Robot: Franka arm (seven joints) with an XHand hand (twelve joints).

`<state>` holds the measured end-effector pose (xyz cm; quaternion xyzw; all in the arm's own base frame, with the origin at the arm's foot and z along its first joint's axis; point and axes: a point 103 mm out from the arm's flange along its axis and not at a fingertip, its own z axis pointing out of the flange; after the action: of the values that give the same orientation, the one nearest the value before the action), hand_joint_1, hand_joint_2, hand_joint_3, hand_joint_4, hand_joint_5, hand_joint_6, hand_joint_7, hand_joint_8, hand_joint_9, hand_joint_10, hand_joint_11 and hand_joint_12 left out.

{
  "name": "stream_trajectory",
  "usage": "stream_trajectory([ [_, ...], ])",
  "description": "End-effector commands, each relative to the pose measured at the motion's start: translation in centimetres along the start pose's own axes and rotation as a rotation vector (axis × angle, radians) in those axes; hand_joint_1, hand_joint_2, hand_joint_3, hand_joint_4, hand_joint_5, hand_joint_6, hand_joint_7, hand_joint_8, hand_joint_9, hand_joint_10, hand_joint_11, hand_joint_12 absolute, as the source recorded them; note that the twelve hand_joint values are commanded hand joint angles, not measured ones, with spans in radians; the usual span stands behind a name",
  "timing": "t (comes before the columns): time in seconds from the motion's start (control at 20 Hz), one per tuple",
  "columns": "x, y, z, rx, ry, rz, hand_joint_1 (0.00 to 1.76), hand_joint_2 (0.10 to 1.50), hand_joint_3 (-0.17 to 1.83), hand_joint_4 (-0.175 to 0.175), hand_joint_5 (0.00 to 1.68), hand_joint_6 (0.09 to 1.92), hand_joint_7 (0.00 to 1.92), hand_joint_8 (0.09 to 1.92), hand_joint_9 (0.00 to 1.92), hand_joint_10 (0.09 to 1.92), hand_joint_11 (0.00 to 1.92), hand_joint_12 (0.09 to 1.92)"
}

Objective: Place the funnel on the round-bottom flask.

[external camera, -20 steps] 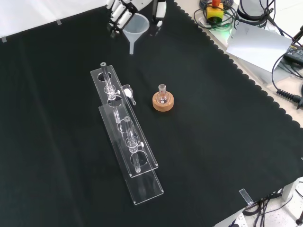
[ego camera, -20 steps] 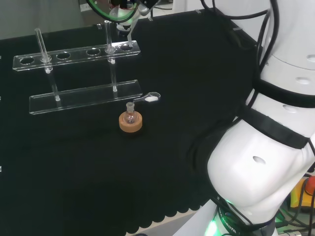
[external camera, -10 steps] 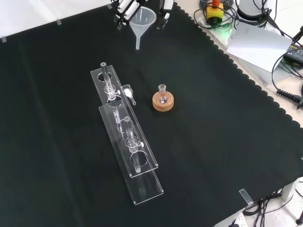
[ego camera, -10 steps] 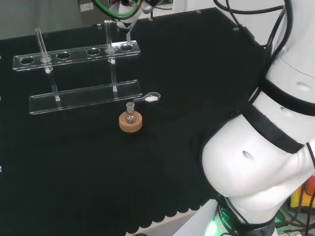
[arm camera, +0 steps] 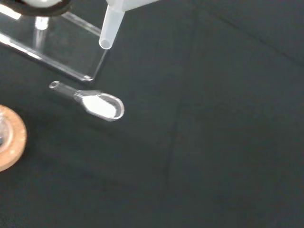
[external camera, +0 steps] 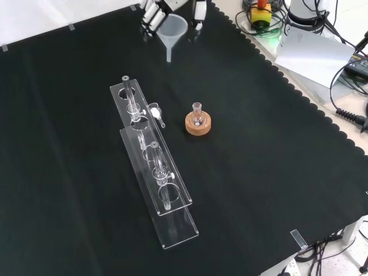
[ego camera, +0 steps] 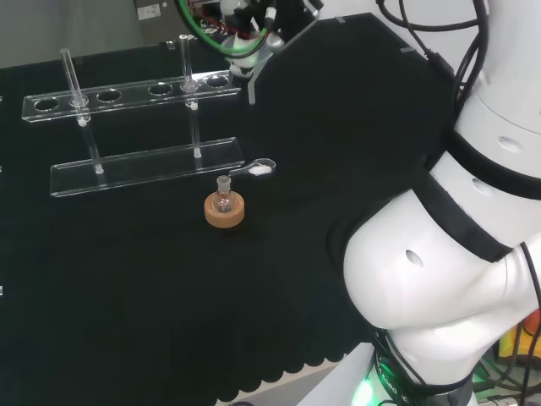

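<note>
your robot hand (external camera: 158,10) is gripping the clear funnel (external camera: 172,30) between curled fingers at the top of the front view, spout pointing down, hanging above the desk (external camera: 259,172). the round-bottom flask (external camera: 198,115) is sitting upright in its cork ring (external camera: 198,125), well apart from the funnel. a small scoop (arm camera: 97,103) is lying between the flask and the clear rack (external camera: 152,172).

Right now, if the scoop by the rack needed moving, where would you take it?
By its thin tube handle, coming from above. The scoop lies flat on the cloth, its bowl holding white powder, so I would pinch the handle and keep it level. The rack side is probably tighter; the cork stand flanks the other side.
</note>
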<state>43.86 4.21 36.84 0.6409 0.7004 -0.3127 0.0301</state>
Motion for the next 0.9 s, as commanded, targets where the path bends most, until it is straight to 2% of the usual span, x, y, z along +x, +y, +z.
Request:
stream_trajectory([
  [0.05, 6.5, -1.3, 2.3, 0.012, -0.024, -0.076, 0.78, 0.76, 0.55, 0.006, 0.58, 0.5, 0.49, 0.59, 0.89, 0.4, 0.71, 1.22],
  [0.45, 7.1, -1.7, 2.7, 0.014, -0.032, -0.081, 0.78, 0.76, 0.55, 0.005, 0.58, 0.52, 0.5, 0.59, 0.89, 0.4, 0.71, 1.22],
  [0.9, 8.6, -1.7, 3.6, 0.016, 0.008, -0.09, 0.78, 0.76, 0.56, 0.005, 0.58, 0.53, 0.5, 0.59, 0.9, 0.4, 0.71, 1.22],
])
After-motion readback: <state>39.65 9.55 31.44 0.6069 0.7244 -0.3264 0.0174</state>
